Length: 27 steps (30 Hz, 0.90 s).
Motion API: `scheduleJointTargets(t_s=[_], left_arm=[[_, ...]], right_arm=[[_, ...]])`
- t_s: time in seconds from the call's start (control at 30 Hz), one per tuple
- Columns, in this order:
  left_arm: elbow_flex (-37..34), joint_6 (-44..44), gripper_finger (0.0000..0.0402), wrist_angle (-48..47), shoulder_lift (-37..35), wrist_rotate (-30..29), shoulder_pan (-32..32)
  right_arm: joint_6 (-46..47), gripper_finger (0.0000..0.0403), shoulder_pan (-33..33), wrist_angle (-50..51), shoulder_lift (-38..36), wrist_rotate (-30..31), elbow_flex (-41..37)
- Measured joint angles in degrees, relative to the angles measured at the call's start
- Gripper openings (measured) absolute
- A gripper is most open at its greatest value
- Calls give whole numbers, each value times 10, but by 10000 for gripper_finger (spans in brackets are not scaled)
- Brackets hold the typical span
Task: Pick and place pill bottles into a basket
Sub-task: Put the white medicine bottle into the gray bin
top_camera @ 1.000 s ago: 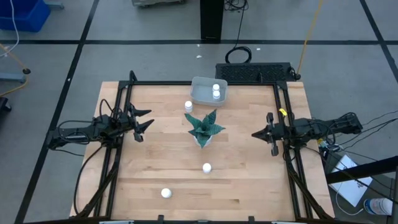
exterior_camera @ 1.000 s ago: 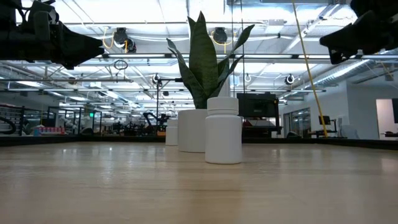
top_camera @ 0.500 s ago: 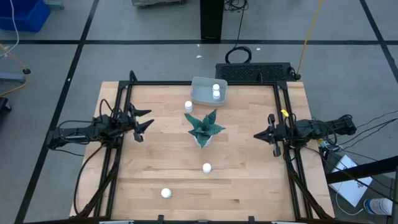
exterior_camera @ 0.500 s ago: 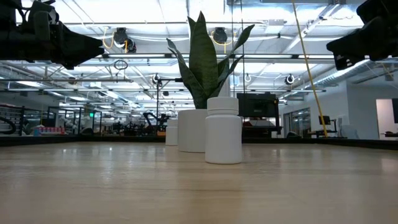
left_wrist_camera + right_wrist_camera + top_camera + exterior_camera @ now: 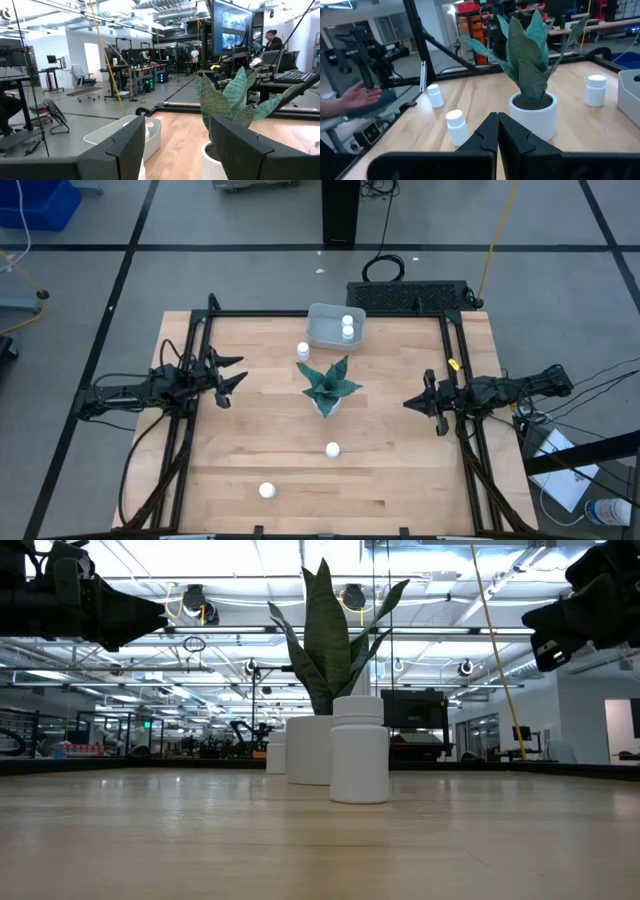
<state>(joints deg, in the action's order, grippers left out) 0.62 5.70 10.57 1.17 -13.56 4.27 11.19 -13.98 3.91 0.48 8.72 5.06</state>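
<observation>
Pinched together on nothing: right gripper (image 5: 410, 402), hanging above the right side of the table (image 5: 400, 470), tip aimed at the plant (image 5: 327, 387). Spread apart and equally empty: left gripper (image 5: 236, 372), waiting over the left side.

Judged step: fetching one of three loose pill bottles (image 5: 332, 448). Two already in the basket (image 5: 322, 338) at the far edge, just beyond the plant. Of the loose ones, one just beside the basket's near-left corner, one in front of the plant, one near the front edge.

To do it well: part the right jaws before descending, and come straight down over the bottle in front of the plant. Close low on its body, lift clear, then swing wide of the leaves toward the basket.

Seen only from the right wrist: a person's hand (image 5: 357, 95) beyond the table edge. Seen only from above: the count inside the basket. Seen best from table height: the bottle before the plant upright, capped.
</observation>
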Motion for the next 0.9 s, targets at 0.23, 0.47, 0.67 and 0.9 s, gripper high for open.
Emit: scheduleJointTargets(t_s=[0.23,0.47,0.67,0.9], left_arm=[[0,-2,227,2,0,0,0],[0,-94,227,13,0,1,0],[0,-105,227,58,0,-38,0],[0,-124,227,44,0,-57,0]], right_arm=[[1,0,0,-71,0,1,-14],[1,0,0,-100,1,3,-17],[1,0,0,-104,1,2,-17],[1,0,0,-105,1,2,-18]])
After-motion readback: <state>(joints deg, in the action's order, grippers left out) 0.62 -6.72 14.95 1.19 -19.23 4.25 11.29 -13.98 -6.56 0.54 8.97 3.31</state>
